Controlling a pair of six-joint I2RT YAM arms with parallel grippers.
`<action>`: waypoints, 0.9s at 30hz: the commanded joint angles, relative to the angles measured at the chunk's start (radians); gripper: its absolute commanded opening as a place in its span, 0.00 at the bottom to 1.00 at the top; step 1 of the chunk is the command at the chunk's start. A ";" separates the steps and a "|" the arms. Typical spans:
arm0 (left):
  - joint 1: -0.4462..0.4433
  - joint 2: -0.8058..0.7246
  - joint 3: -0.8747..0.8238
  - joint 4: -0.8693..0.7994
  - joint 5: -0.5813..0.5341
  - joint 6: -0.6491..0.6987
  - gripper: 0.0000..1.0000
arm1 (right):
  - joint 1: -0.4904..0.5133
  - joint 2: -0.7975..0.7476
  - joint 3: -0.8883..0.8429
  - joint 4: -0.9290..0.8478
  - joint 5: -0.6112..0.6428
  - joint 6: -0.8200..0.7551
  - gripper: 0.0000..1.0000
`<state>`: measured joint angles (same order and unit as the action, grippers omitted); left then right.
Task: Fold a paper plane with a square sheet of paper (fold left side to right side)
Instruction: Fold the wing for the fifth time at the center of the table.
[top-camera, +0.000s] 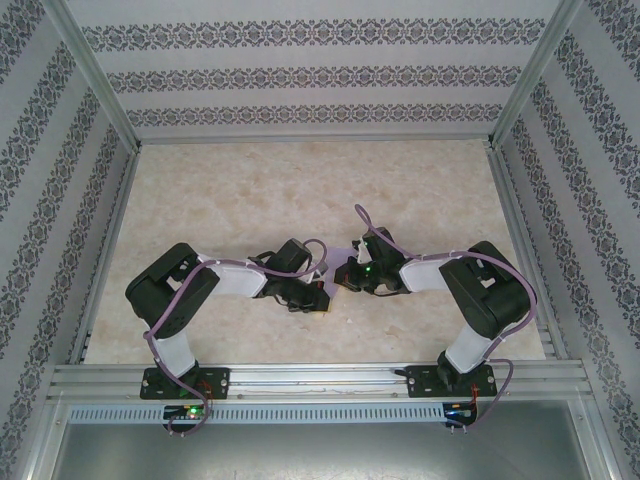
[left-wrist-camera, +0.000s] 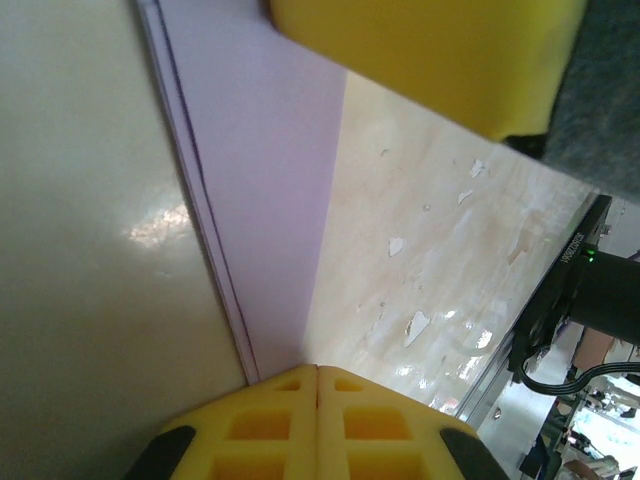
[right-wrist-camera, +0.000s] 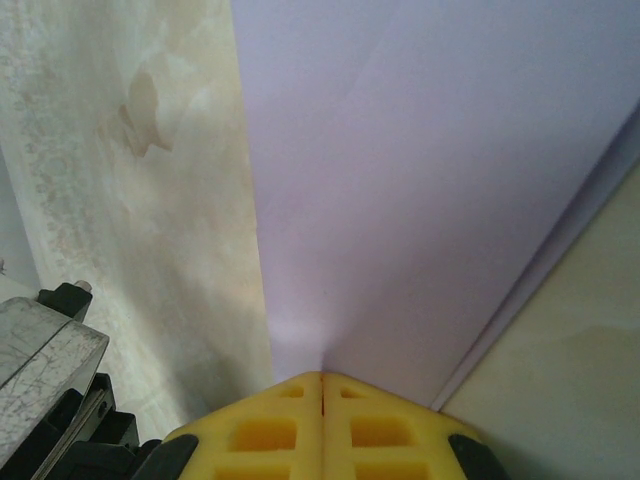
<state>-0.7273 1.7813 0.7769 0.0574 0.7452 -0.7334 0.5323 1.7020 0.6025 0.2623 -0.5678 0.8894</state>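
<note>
At the left gripper (left-wrist-camera: 318, 372): shut tight, seam closed, tips set against lilac paper (left-wrist-camera: 270, 200). Cannot tell whether nipping a layer or merely pressing down. At the right gripper (right-wrist-camera: 322, 378): likewise shut, tips on the same paper, same doubt. Facing each other tip to tip at mid table (top-camera: 250, 190), toward the near edge, with the paper between and beneath, mostly hidden from above. From the left tips, running straight ahead: a long folded edge of stacked layers, lying just left of the tip line. From the right tips, fanning out ahead, bounded on the right by another layered edge. Equally near for both arms. Judging by this, already folded more than once; for a left-to-right fold, probably best lifted from the left gripper's side and carried toward the right one.
</note>
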 joint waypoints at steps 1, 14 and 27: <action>-0.016 -0.014 -0.041 -0.057 0.020 0.037 0.05 | 0.021 0.125 -0.029 -0.090 0.141 -0.039 0.00; -0.018 -0.154 -0.101 -0.056 0.014 0.035 0.05 | 0.021 0.120 -0.023 -0.104 0.141 -0.044 0.00; 0.012 -0.055 0.050 -0.033 -0.006 0.069 0.03 | 0.026 0.095 -0.029 -0.095 0.137 -0.033 0.00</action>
<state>-0.7246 1.6733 0.8028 0.0250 0.7540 -0.6914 0.5323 1.7046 0.6102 0.2546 -0.5701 0.8837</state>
